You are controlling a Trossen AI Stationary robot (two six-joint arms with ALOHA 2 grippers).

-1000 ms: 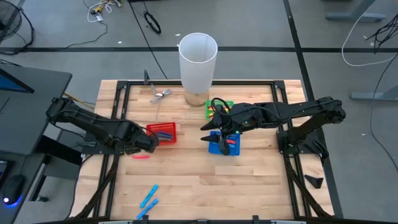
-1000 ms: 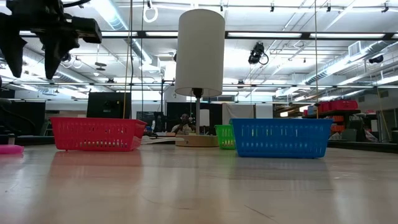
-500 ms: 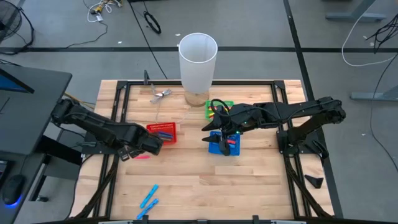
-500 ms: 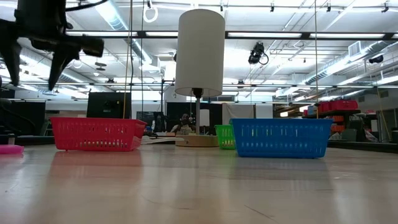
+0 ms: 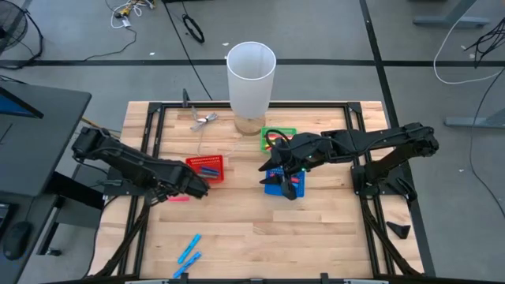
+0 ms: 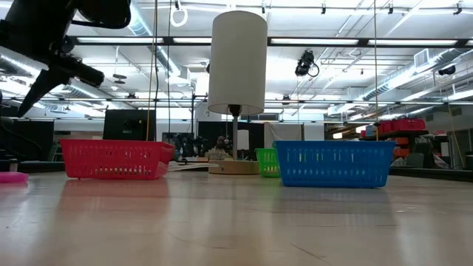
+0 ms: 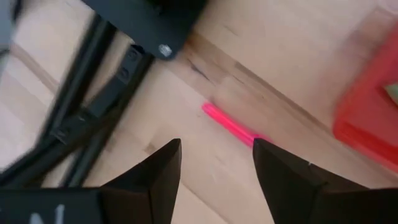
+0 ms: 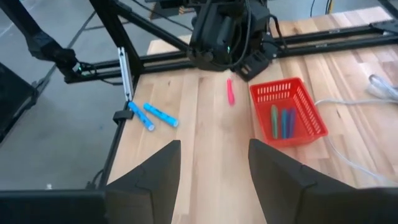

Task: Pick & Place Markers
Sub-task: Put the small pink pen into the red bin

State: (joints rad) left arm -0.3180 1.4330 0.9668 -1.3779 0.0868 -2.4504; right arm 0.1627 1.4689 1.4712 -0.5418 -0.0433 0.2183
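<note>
A pink marker (image 7: 229, 124) lies flat on the wood just left of the red basket (image 5: 207, 168). My left gripper (image 7: 216, 146) hangs over it, open and pointing down, and the marker shows just beyond its fingertips, clear of them. In the high view that gripper (image 5: 175, 193) stands right above the marker (image 5: 180, 199). Two light blue markers (image 5: 188, 251) lie near the table's front edge. The red basket (image 8: 287, 118) holds a few markers (image 8: 280, 121). My right gripper (image 5: 282, 180) hovers open over the blue basket (image 5: 274, 188), with nothing between its fingers.
A tall white cylinder (image 5: 251, 77) stands at the table's far middle, with a green basket (image 5: 278, 136) to its right. A black frame (image 5: 150, 126) runs along the table's edges. Bare wood (image 5: 260, 237) lies between the baskets and the near edge.
My left gripper has sunk toward the pink marker, tipping further downward and rolling about its own axis. The marker and the baskets have stayed where they were.
</note>
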